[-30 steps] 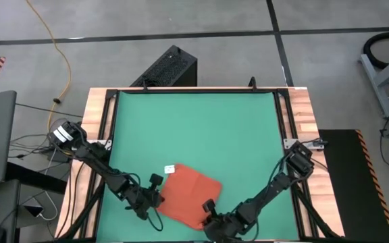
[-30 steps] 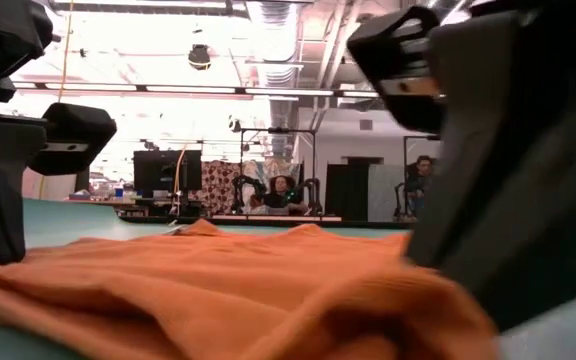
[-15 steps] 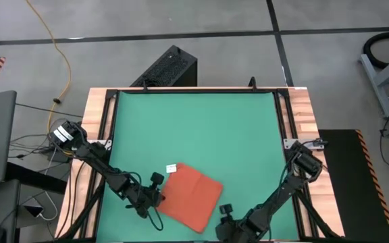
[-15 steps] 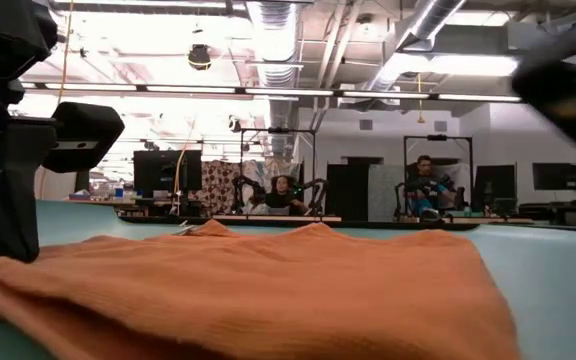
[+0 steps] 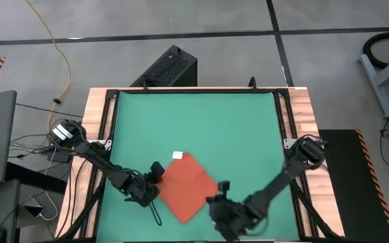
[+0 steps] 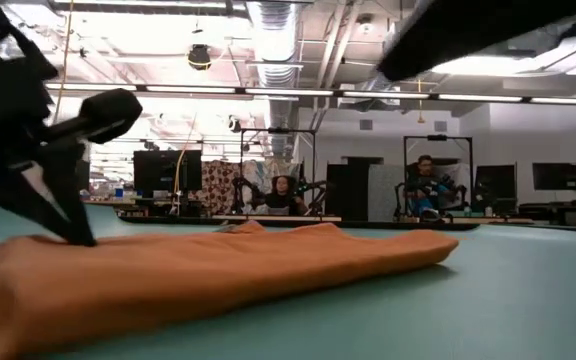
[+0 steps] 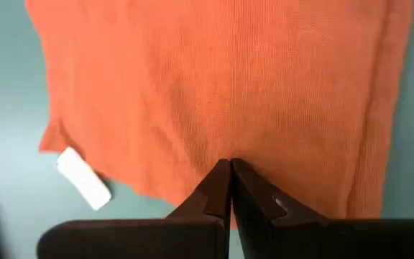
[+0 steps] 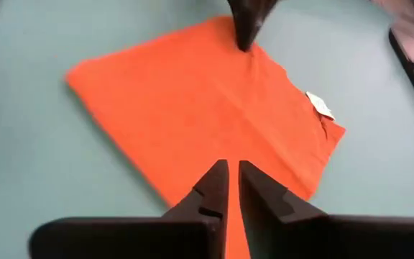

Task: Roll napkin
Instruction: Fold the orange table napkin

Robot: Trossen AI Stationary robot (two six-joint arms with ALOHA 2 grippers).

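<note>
The orange-red napkin (image 5: 189, 187) lies flat on the green mat (image 5: 201, 121) near the table's near edge, one corner pointing to the far side, its white tag (image 5: 178, 156) at that corner. My left gripper (image 5: 158, 185) is shut, tips down on the napkin's left edge. My right gripper (image 5: 213, 200) hovers above the napkin's near right edge; in its wrist view the fingers (image 8: 217, 183) stand a narrow slit apart, with nothing between them. My left gripper sets its shut fingertips (image 7: 230, 167) on the napkin just inside its left edge (image 7: 192, 137), slanting down from the table's left. A small crease (image 8: 251, 61) runs from the tips. Whether any cloth is nipped between them, I cannot tell. The napkin lies flat on the mat.
A dark loop of cable (image 5: 155, 212) hangs near the left arm. The wooden table frame (image 5: 299, 135) rims the mat; a black box (image 5: 171, 67) stands beyond the far edge. The mat's far half is bare. People sit at desks (image 6: 283, 190) beyond the table.
My right gripper has come off the napkin's near right corner, moved toward the far edge and risen above the cloth. My left gripper has rolled and shifted slightly toward the far edge; the napkin has turned about with it, slid a little farther away and settled flatter.
</note>
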